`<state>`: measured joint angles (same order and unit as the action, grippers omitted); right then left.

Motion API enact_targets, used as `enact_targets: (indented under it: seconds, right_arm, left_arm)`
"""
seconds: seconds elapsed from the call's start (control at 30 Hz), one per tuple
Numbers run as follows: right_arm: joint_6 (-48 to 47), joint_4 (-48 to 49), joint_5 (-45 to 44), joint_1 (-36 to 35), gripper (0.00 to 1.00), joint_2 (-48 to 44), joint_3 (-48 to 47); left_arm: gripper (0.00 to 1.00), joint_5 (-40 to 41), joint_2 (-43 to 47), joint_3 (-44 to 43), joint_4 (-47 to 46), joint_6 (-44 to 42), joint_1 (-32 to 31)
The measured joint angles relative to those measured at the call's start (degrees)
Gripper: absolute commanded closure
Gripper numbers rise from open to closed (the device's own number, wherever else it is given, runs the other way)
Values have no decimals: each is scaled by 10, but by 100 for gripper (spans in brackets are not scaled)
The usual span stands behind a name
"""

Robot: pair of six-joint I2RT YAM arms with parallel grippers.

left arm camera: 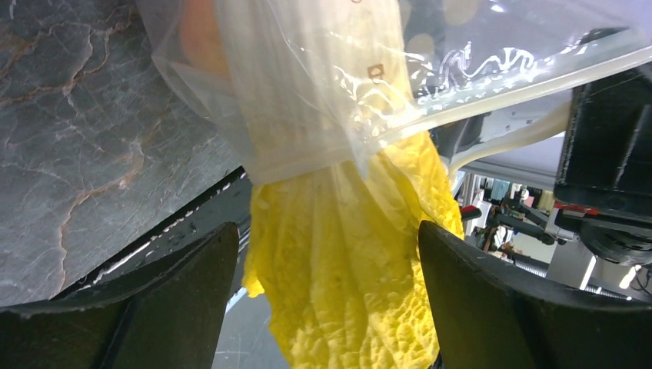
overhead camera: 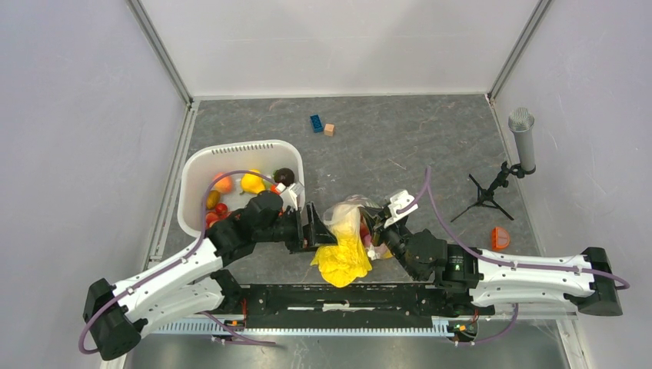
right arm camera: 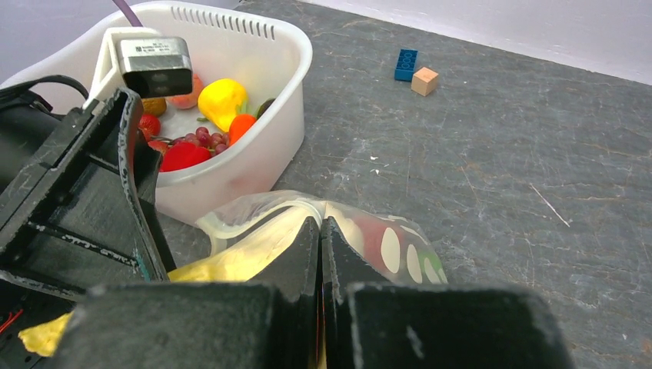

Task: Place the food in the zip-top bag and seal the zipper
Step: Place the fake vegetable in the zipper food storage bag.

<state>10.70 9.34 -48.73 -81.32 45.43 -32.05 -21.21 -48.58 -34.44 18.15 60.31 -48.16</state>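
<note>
The zip-top bag (overhead camera: 351,214) hangs over the table's front middle, dotted and clear. The large crinkled yellow piece (overhead camera: 343,260) sticks out of its mouth toward the arms. My left gripper (overhead camera: 313,227) is open at the bag's left; in the left wrist view (left arm camera: 327,231) the yellow piece (left arm camera: 346,284) hangs between the spread fingers (left arm camera: 169,300), below the bag (left arm camera: 307,92). My right gripper (overhead camera: 377,233) is shut on the bag's mouth edge (right arm camera: 338,209), pinching the zipper strip. Red and green food shows inside the bag (right arm camera: 388,247). More food (right arm camera: 221,101) lies in the white basket (right arm camera: 269,146).
A blue brick (overhead camera: 316,123) and a small wooden cube (overhead camera: 329,129) lie at the back middle. A grey cylinder on a black tripod (overhead camera: 522,138) stands at the right, with a small orange piece (overhead camera: 500,237) in front of it. The basket (overhead camera: 201,161) is at the left.
</note>
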Motion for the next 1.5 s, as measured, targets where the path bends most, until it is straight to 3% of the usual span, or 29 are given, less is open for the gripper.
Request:
enact_targets:
  seconds: [0.1,0.2,0.53,0.63,0.83,1.27,1.5]
  right_arm:
    - [0,0,0,0,99,-2,0]
    - [1,0,0,0,99,-2,0]
    - [5,0,0,0,99,-2,0]
    - [6,0,0,0,99,-1,0]
    - [6,0,0,0,99,3,0]
    - [1,4,71,2,98,-4,5]
    - [8,4,113,5,98,3,0]
  left_arm:
    - [11,-8,-4,0,9,-5,-2]
    - [22,-18,-10,0,10,-9,-5]
    - [89,-30,-17,7,-30,5,-18]
    - [97,-28,-13,7,-34,8,-19]
    - [98,-9,5,3,-44,33,-19]
    - [98,143,27,-42,-65,113,-24]
    - [98,208,-9,-53,-64,123,-25]
